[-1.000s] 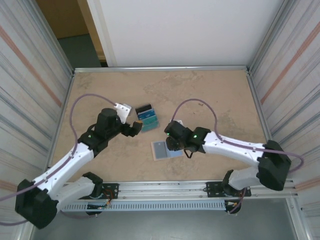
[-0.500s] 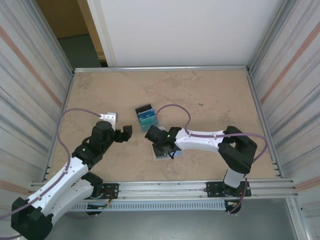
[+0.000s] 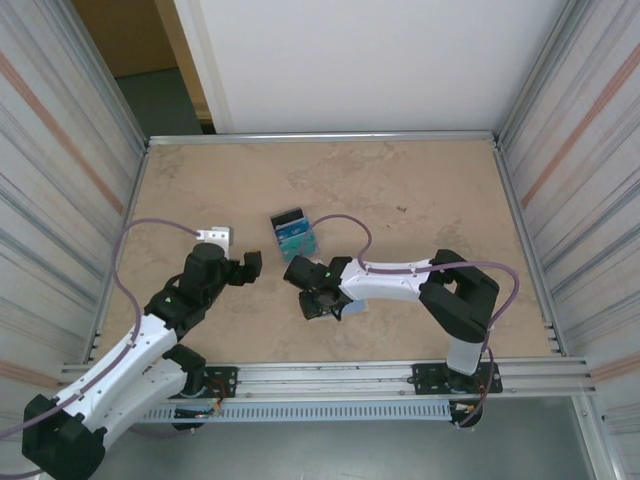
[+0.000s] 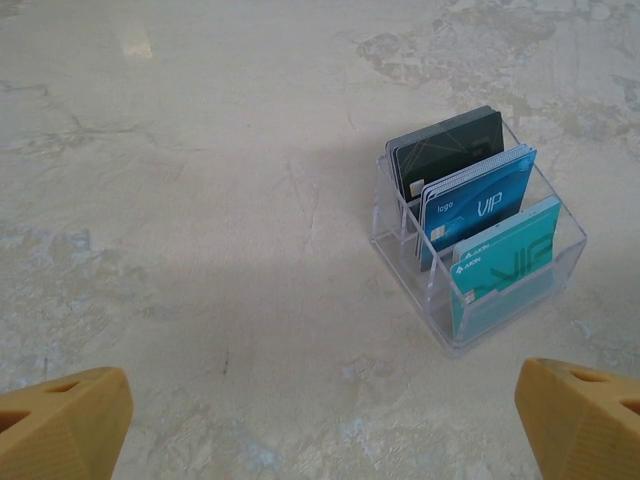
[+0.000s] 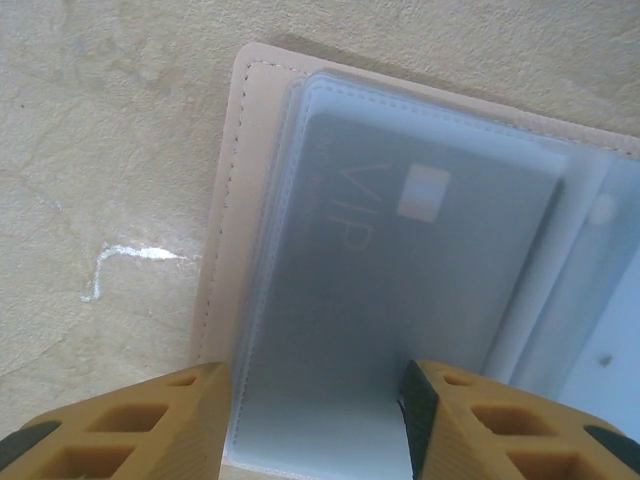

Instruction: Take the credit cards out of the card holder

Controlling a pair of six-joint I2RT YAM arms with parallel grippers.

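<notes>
Top external: right gripper (image 3: 320,303) has swung left over the open card holder (image 5: 220,200), centre-near table | jaws part-spread astride the sleeved grey card (image 5: 400,250), grip cannot tell | left gripper (image 3: 250,267) backed off, released | extraction imminent.

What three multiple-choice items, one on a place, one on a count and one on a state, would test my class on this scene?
1. Where does the card holder lie?
A. under the right gripper
B. against the back wall
C. in the far left corner

2. How many stacks of cards stand in the clear rack?
A. one
B. three
C. five

3. The left gripper is:
A. shut on a card
B. open and empty
C. shut on the holder

Key:
1. A, its tan edge lies just below that gripper's fingers.
2. B, a black stack, a blue stack, a teal stack.
3. B, fingertips far apart, nothing between.
</notes>
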